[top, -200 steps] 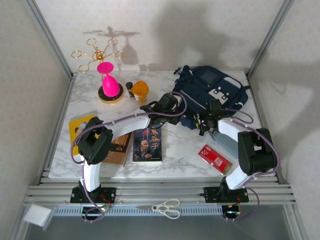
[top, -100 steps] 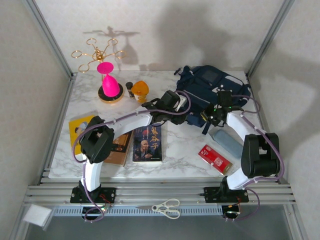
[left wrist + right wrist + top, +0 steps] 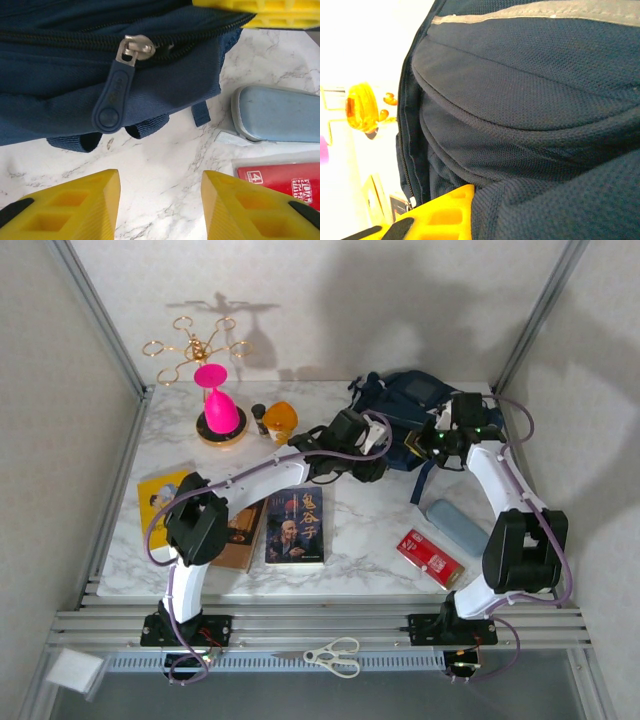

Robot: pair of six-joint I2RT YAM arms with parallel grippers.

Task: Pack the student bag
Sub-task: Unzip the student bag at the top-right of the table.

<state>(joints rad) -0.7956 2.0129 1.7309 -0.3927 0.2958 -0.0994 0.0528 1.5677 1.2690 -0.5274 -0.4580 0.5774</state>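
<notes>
Bright, even light falls from overhead on the table [image 3: 370, 540], with no glare off the marble. Soft shadows of the arms and the rack [image 3: 195, 345] spread over the back wall [image 3: 400, 300]. At the left wrist the zip pull [image 3: 112, 95] is crisp and the fingers [image 3: 65, 205] are softer. At the right wrist the bag [image 3: 520, 110] mesh is sharp, and the background left of it is burnt out white and blurred.

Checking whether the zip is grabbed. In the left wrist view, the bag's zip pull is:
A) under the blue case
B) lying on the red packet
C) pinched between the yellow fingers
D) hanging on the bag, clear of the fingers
D: the zip pull hangs from the student bag, above the left gripper's fingers, which stand apart over the table.
</notes>
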